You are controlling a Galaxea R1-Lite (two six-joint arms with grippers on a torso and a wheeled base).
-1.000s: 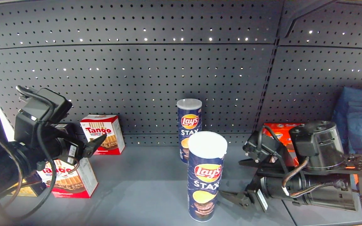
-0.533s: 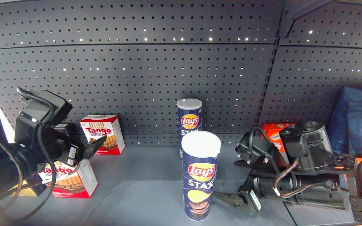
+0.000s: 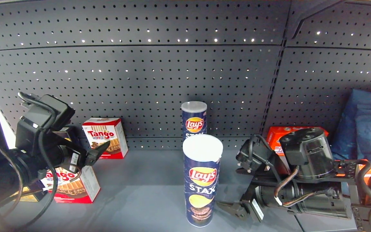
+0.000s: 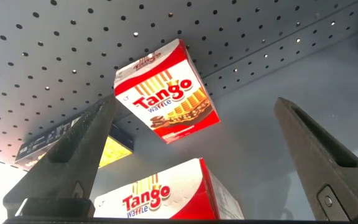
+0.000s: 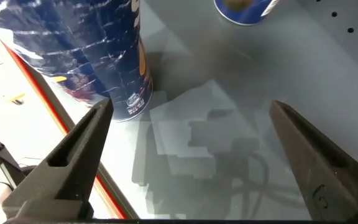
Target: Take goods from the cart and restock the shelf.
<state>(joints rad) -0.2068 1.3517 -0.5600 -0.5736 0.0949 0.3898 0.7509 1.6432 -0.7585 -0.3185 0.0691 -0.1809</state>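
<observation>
You have the front chip can [image 3: 201, 180] standing upright near the front edge of the shelf [image 3: 147, 193], straight ahead of the rear chip can [image 3: 194, 120], which stands by the pegboard wall. Your right end effector [image 5: 191, 162] sits low just beside the front can's right side, fingers spread wide, gripping nothing. Your left end effector [image 4: 191, 162] is likewise spread and empty over the shelf's left end, facing the rear wafer box [image 4: 166, 93] and the front wafer box [image 4: 166, 193].
</observation>
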